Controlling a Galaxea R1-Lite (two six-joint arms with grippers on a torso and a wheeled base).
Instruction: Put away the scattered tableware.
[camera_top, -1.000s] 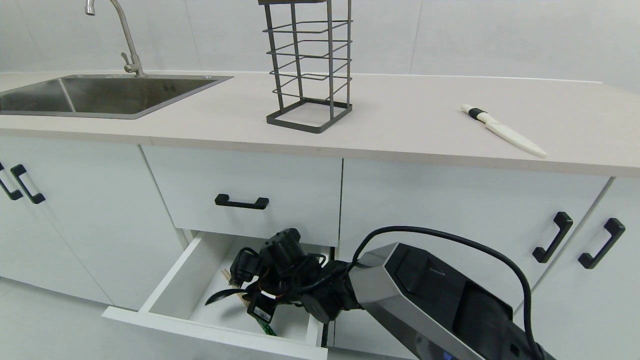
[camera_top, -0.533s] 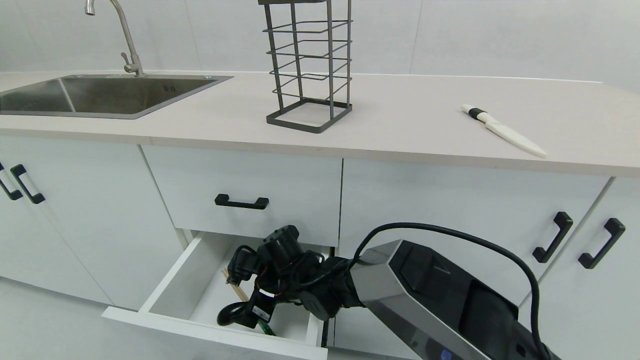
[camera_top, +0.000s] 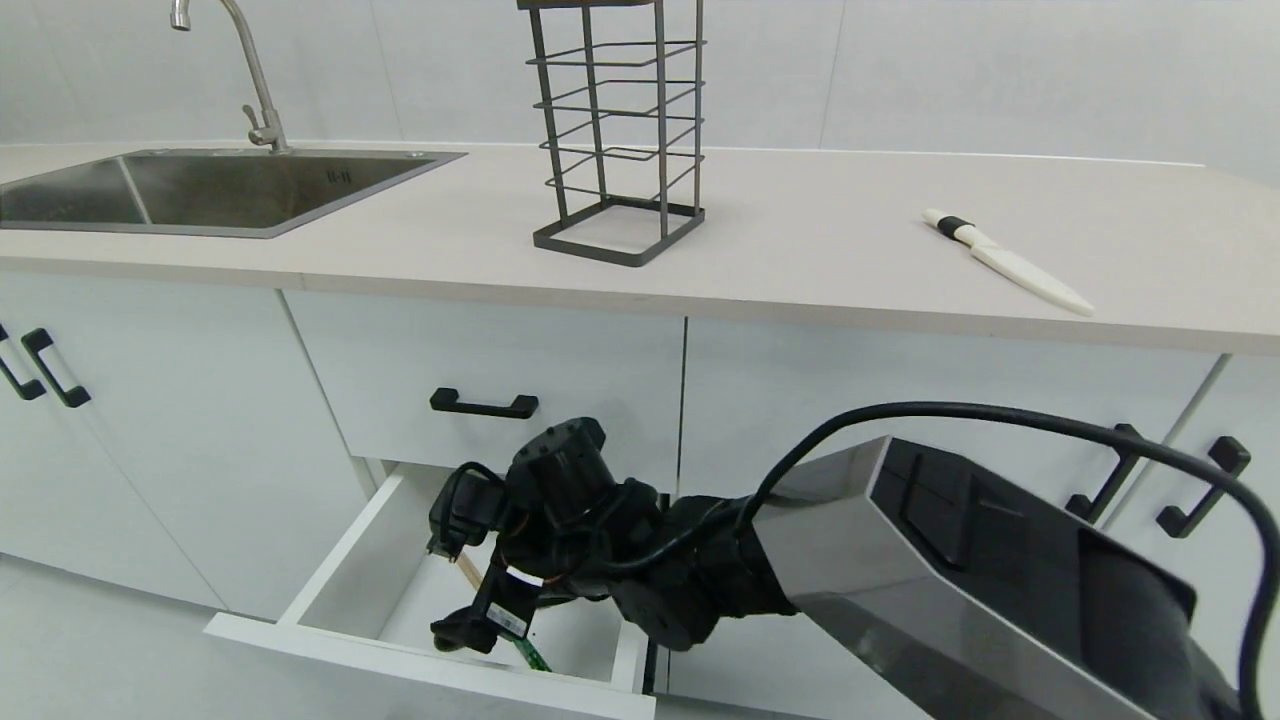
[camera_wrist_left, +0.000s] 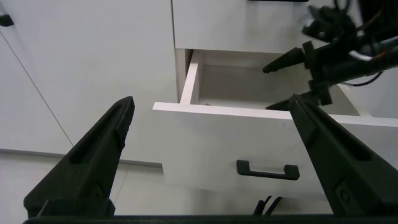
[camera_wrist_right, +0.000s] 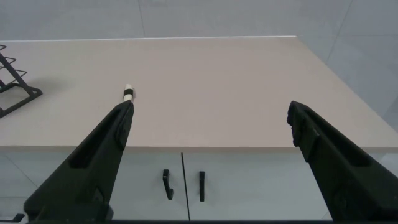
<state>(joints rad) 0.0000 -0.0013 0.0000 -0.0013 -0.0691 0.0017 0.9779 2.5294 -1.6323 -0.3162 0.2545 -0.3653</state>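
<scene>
The lower drawer (camera_top: 420, 665) stands pulled out, and my right gripper (camera_top: 455, 575) hangs open inside it with nothing between its fingers. Under it on the drawer floor lie wooden chopsticks (camera_top: 468, 572) with green ends (camera_top: 533, 655). A white knife (camera_top: 1005, 262) with a black band lies on the countertop at the right, also seen from the right wrist as the knife (camera_wrist_right: 127, 93). My left gripper (camera_wrist_left: 211, 109) is open, low in front of the drawer (camera_wrist_left: 224, 115), facing the right gripper (camera_wrist_left: 283, 81).
A dark wire rack (camera_top: 615, 130) stands mid-counter, and a steel sink (camera_top: 200, 185) with a tap is at the back left. Closed cabinet doors and a shut upper drawer (camera_top: 484, 404) have black handles. Bare counter lies between rack and knife.
The right arm's forearm has risen and come nearer the camera. Its gripper has shifted slightly left and up within the drawer. Knife and rack have stayed put.
</scene>
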